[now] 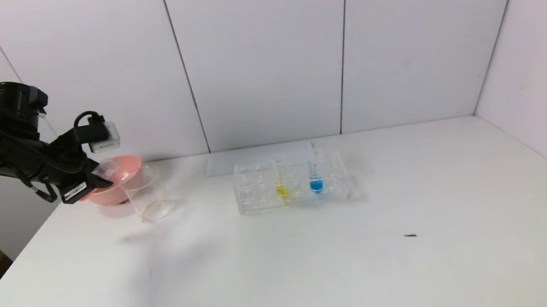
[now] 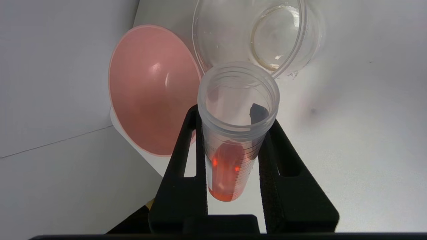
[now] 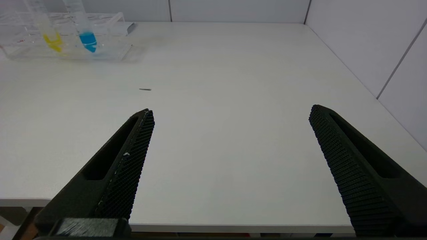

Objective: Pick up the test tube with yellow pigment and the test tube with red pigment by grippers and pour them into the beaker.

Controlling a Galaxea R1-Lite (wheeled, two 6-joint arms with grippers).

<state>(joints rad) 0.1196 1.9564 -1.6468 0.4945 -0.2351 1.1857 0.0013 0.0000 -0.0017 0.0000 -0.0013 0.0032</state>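
Note:
My left gripper hangs at the far left of the table, shut on the test tube with red pigment. The tube is tilted, its open mouth pointing toward the beaker, and the red-orange liquid sits at its rounded end. The clear beaker stands just beyond the tube's mouth, apart from it. The test tube with yellow pigment stands upright in the clear rack. My right gripper is open and holds nothing, low over the table's front edge and far from the rack.
A pink bowl sits just left of the beaker, near the back wall. A tube of blue liquid stands beside the yellow one in the rack. A small dark speck lies on the white table.

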